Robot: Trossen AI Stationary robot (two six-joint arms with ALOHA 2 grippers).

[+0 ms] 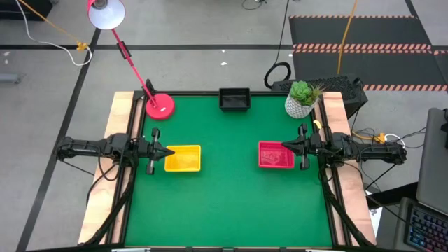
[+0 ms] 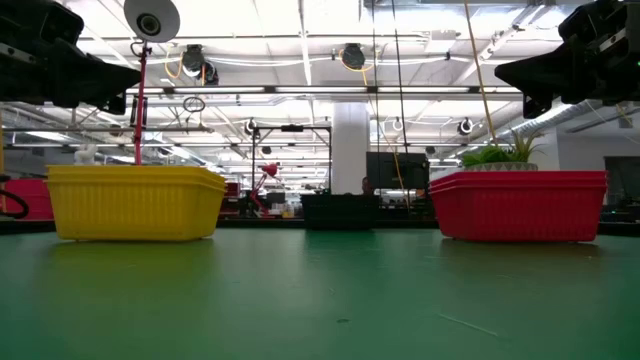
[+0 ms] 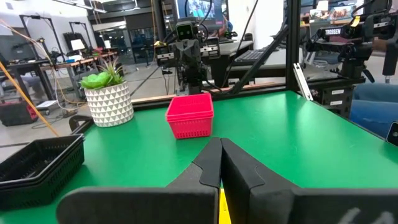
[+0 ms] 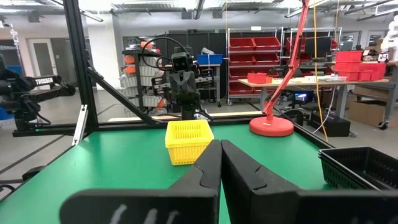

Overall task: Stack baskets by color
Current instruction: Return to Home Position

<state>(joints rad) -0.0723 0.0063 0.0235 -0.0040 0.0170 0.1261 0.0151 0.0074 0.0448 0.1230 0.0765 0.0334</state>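
Red lamp [image 1: 159,106], potted plant [image 1: 302,99]

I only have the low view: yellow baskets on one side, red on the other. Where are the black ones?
Observer: The black baskets sit at the far edge of the table, between the lamp base and the plant pot.
Operator: Are the grippers open?
Observer: No. The left gripper, over the yellow baskets' edge, is shut and empty.
Operator: And the right?
Observer: The right gripper is shut too, empty, over the red baskets' edge.
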